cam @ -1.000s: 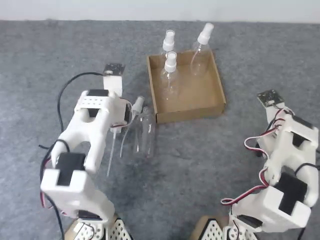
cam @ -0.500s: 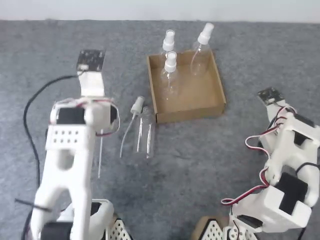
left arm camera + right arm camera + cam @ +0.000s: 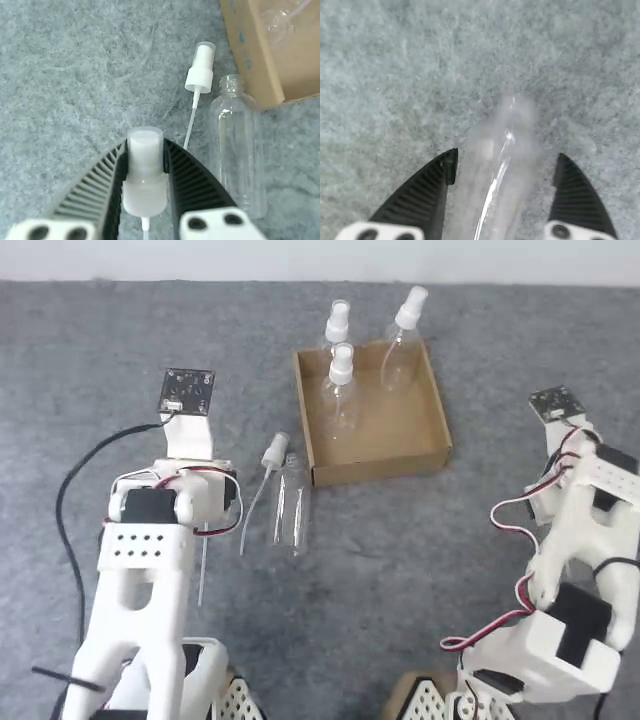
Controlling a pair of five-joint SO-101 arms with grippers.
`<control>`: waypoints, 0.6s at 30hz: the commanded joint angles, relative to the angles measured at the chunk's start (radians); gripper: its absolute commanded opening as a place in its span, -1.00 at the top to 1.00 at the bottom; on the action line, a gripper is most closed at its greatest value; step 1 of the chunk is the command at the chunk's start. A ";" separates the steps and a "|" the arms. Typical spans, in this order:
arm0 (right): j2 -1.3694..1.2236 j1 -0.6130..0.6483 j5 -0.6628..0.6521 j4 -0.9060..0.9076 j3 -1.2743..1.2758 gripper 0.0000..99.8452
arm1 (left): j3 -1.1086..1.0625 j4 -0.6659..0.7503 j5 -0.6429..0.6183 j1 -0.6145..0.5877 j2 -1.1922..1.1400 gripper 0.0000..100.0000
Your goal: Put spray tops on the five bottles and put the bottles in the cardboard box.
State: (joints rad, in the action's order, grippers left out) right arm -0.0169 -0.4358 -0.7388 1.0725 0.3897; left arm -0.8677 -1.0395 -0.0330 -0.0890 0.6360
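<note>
Soft, even overhead light; faint, diffuse shadows.

A grey, felt-like table covering [image 3: 400, 560] lies from the lower edge up to near the top of the high view. A pale band [image 3: 320, 258] runs along the top edge above it.

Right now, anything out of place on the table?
One clear bottle lies on its side, uncapped, on the carpet just outside the cardboard box, with a loose spray top beside its neck. The left gripper holds another top. Nothing looks spilled.
</note>
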 commanded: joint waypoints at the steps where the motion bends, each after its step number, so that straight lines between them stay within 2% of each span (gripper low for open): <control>1: 0.010 0.018 0.009 0.031 -0.075 0.46 | 0.002 0.023 0.012 -0.005 0.029 0.98; 7: 0.010 0.022 0.008 0.025 -0.100 0.46 | 0.002 0.021 0.012 -0.005 0.026 0.98; 13: -0.028 0.015 -0.078 0.038 -0.144 0.46 | 0.002 0.023 0.009 -0.005 0.025 0.98; 18: -0.153 0.015 -0.126 0.131 -0.250 0.46 | 0.002 0.025 0.009 -0.005 0.025 0.98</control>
State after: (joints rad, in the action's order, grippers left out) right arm -0.1427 -0.4266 -0.8278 1.1600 0.2378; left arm -0.8677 -1.0395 -0.0330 -0.0890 0.6360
